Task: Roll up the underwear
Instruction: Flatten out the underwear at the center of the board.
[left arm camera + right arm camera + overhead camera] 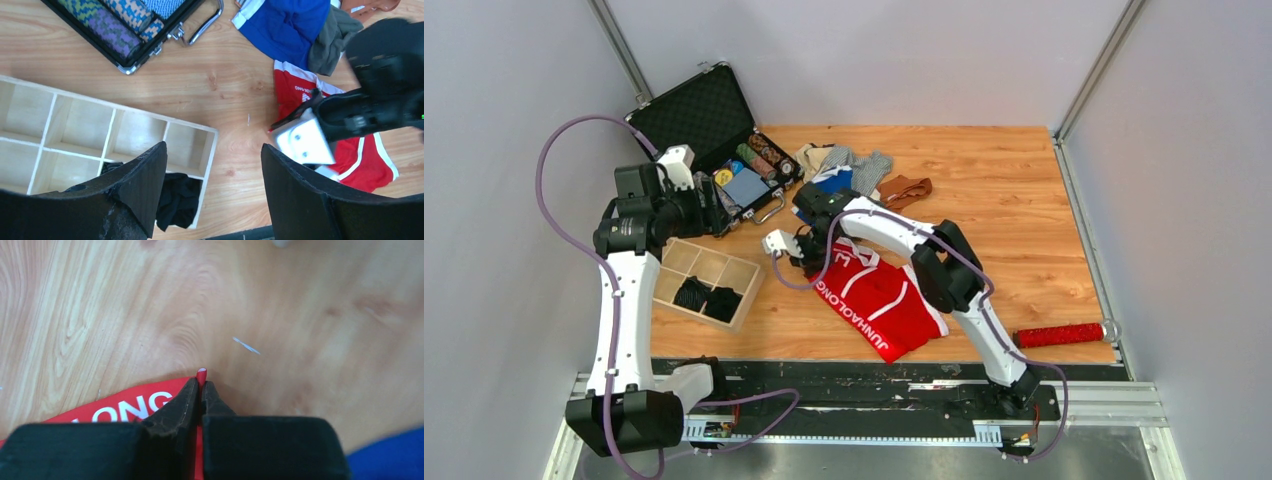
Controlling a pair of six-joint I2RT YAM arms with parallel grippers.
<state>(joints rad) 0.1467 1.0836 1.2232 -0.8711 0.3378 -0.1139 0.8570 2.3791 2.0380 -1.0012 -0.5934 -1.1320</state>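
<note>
our right hand (201, 386) is pinched together on the far-left corner of the red, white-trimmed cloth underwear (886, 297), which lies mid tabletop (1024, 220), its long axis seemingly running from that corner toward the near right. our left hand (212, 152), fingers apart and empty, hangs farther off leftward.

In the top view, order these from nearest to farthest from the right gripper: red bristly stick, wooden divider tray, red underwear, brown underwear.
1. red underwear: its corner is pinched in the right gripper.
2. wooden divider tray: just to the left.
3. brown underwear: farther back, to the right.
4. red bristly stick: far right, near the front edge.
</note>
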